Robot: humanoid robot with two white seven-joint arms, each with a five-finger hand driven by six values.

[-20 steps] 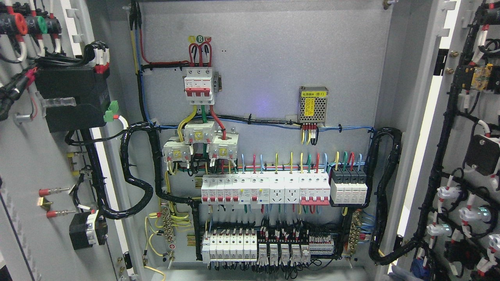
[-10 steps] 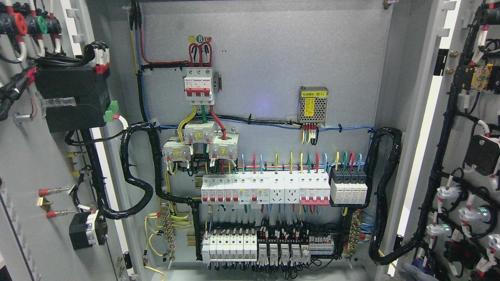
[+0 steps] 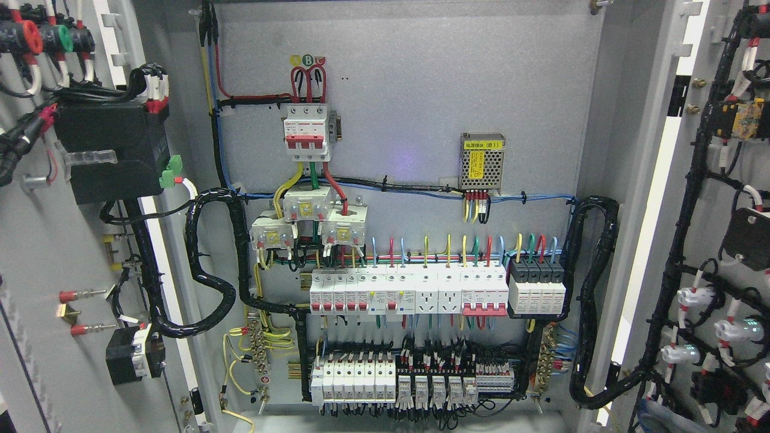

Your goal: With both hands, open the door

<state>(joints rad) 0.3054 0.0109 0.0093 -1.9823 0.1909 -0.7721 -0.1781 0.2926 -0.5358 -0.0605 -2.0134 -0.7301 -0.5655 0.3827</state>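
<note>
As seen from the head camera, electrical cabinet standing open, both leaves swung wide.

- Left door [image 3: 36, 252]: hinged out at the picture's left, inner face showing. Large black box [image 3: 111, 150] mounted high on it, small black unit [image 3: 133, 355] lower down, red-tipped leads between them.
- Right door [image 3: 713, 198]: hinged out at the picture's right, inner face showing. Black wire looms running down it, white lamp backs [image 3: 692, 297] in its lower part.
- Back plate [image 3: 421, 78]: grey, bare in its upper part.
- Three-pole breaker [image 3: 307, 132]: red toggles, upper left of the plate, red leads looping in above.
- Current transformers [image 3: 307, 207]: three white blocks directly below that breaker, with yellow, green and red cables passing through.
- Power supply [image 3: 482, 162]: perforated metal case with a yellow label, right of centre.
- Breaker row [image 3: 409, 291]: white modules on a rail across the middle, coloured wires entering from above.
- Black-topped module [image 3: 537, 288]: touching the right end of that row.
- Terminal row [image 3: 415, 382]: white and black blocks on the lowest rail.
- Corrugated conduit [image 3: 210, 270]: black, looping from the left door to the plate. Second conduit [image 3: 592, 288]: same kind, on the right side.
- Bluish-grey shape [image 3: 659, 416]: at the bottom edge by the right door, too small to identify.
- Hand state: cannot tell; neither hand clearly shown.
</note>
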